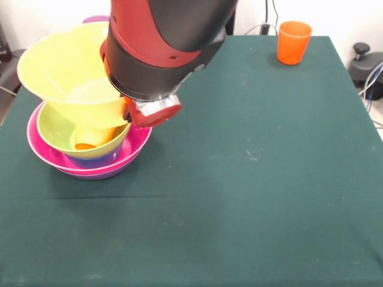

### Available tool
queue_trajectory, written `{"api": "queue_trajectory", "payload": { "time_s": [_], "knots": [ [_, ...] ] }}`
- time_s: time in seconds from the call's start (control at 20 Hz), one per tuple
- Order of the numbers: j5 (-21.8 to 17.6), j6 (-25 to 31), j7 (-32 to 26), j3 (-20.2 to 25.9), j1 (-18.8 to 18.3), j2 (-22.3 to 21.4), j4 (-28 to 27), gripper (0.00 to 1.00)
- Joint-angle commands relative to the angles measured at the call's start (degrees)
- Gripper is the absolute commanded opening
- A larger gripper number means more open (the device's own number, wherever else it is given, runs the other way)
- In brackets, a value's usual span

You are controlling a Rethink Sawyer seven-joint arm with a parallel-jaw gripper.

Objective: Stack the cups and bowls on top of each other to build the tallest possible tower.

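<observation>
A low tower stands at the table's left: a purple bowl [96, 175] at the bottom, then a pink bowl [136, 142], a blue bowl [96, 160] and a light green bowl [52, 133]. A yellow-orange cup [90, 139] lies on its side in the green one. A large yellow bowl [66, 72] hangs tilted over the pile, its mouth turned toward the camera. My gripper [127, 113] is shut on its right rim, mostly hidden under the red and black wrist. An orange cup [293, 42] stands upright at the far right. The other cups and bowls are out of view.
A purple rim [96, 19] peeks out behind the yellow bowl at the top left. The green table [239, 179] ends close to the pile's left side. Black gear and cables [366, 66] sit beyond the right edge.
</observation>
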Motion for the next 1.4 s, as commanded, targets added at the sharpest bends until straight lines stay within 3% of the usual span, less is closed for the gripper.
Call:
{"api": "queue_trajectory", "payload": {
  "time_s": [0.05,0.45,1.4],
  "knots": [
    [-5.22,-3.57,0.1,7.37,-0.42,-1.42,7.66,0.0],
    [-5.34,-7.17,0.9,7.98,-1.02,0.86,6.96,0.0],
    [-1.12,0.18,4.3,2.51,-4.37,4.64,-2.49,0.0]
  ]
}}
